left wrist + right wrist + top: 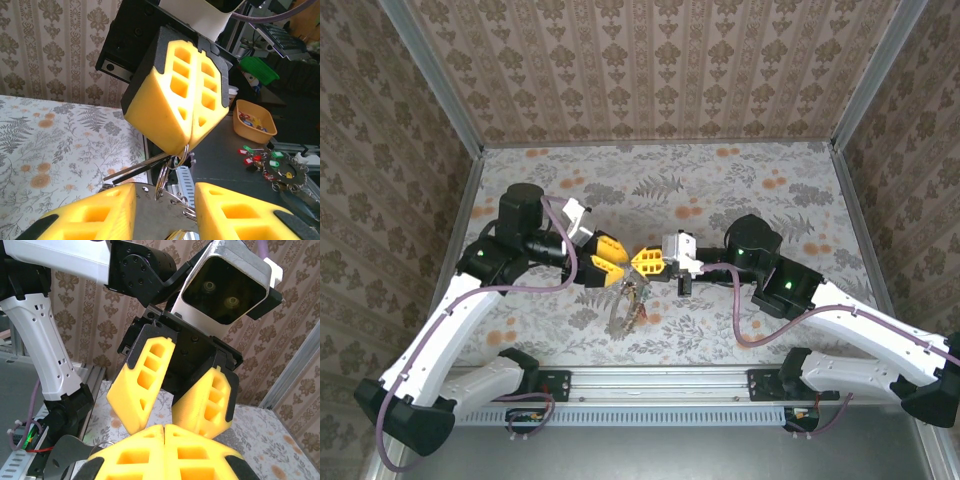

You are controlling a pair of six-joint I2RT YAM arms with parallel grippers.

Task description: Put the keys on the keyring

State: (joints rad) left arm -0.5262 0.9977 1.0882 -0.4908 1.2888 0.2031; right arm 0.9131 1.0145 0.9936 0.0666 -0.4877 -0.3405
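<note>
Both grippers meet above the middle of the table. My left gripper (607, 264) (165, 189) is part open around the keyring (160, 215), a flat grey metal piece that spans its yellow fingers (90, 215) and hangs toward the near edge (623, 308). My right gripper (645, 262) (189, 142) (165, 429) faces it, fingertips pressed together on a small split ring (184, 159). A plain dark grey key (131, 171) dangles from that ring, pointing left. The split ring touches the keyring's top edge. In the right wrist view the left gripper (162, 415) sits just beyond my shut fingers, and the keyring's edge (62, 455) shows at bottom left.
The floral table (740, 190) is walled on three sides, with a metal rail (650, 382) along its near edge. Off the table on a dark surface lie an orange bowl (252, 120) of keys and another ring (285, 172) with coloured tags.
</note>
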